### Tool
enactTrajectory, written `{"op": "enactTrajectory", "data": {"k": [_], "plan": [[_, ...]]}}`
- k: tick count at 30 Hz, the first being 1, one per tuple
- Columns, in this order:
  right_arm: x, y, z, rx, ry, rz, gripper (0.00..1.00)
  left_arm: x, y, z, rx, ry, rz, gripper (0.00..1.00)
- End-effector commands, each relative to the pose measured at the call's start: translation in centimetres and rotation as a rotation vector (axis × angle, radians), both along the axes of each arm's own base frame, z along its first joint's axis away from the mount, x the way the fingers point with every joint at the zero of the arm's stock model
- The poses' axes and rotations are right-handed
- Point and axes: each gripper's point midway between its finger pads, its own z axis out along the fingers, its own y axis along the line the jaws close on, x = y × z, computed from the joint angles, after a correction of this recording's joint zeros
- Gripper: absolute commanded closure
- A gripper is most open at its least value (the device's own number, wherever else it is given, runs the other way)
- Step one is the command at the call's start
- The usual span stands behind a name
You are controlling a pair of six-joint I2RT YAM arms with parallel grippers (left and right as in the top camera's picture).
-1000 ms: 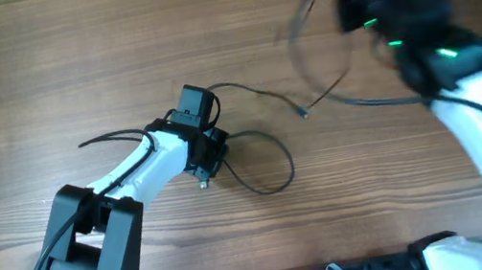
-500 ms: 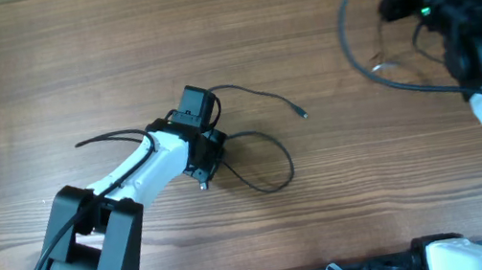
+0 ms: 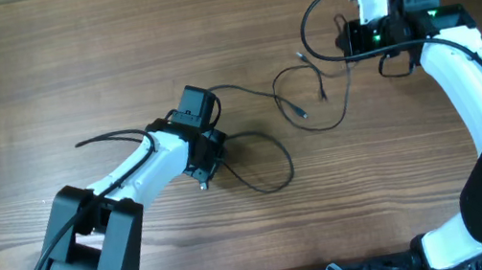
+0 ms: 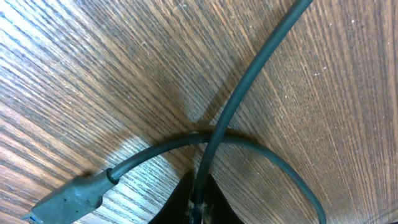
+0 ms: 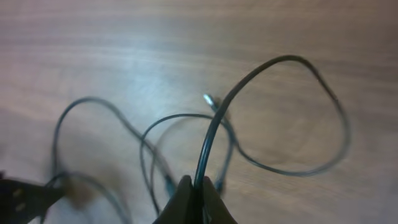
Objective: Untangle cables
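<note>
Wooden desk [image 3: 62, 47] below. Left claw [image 4: 199, 202] pinches one cable [image 4: 255, 65] at its tips, likely anchoring it; right claw [image 5: 194, 193], well apart from the left claw, pinches the other cable [image 5: 209, 140], probably to draw them apart.

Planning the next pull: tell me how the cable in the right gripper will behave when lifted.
Likely floppy: the cable loops loosely from the shut right gripper. Probably light, being thin. May snag the other cables crossing it.
</note>
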Motion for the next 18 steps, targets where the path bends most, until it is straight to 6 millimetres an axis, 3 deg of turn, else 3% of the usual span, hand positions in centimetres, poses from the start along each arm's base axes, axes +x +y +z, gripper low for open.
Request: {"op": "enactTrajectory", "data": {"k": [1, 5, 6, 8, 9, 10, 11, 14, 18], "plan": [[-1.3, 3.3, -0.4, 0.091, -0.011, 0.189, 0.95, -1.0, 1.6, -1.4, 0.081, 0.032, 0.009, 0.91], [-2.4, 5.3, -2.8, 0.031, -0.011, 0.317, 0.87, -1.0, 1.6, -1.4, 0.081, 0.032, 0.009, 0.91], [-2.7, 5.9, -3.8, 0.023, -0.001, 0.347, 0.80, -1.0, 1.6, -1.4, 0.081, 0.032, 0.009, 0.91], [-3.0, 6.4, -5.6, 0.000, 0.022, 0.358, 0.57, -1.0, 1.6, -1.4, 0.081, 0.032, 0.009, 0.91], [-3.1, 6.1, -6.9, -0.035, 0.045, 0.352, 0.25, -1.0, 1.6, -1.4, 0.081, 0.032, 0.009, 0.91], [-3.0, 5.8, -7.8, -0.067, 0.069, 0.335, 0.05, -1.0, 1.6, -1.4, 0.081, 0.033, 0.009, 0.91], [-3.0, 5.3, -8.7, -0.102, 0.088, 0.319, 0.00, -1.0, 1.6, -1.4, 0.081, 0.033, 0.009, 0.91], [-2.6, 4.3, -11.0, -0.154, 0.148, 0.236, 0.00, -1.0, 1.6, -1.4, 0.081, 0.033, 0.009, 0.91], [-1.9, 4.9, -11.9, -0.183, 0.087, 0.332, 0.00, -1.0, 1.6, -1.4, 0.081, 0.032, 0.009, 0.90]]}}
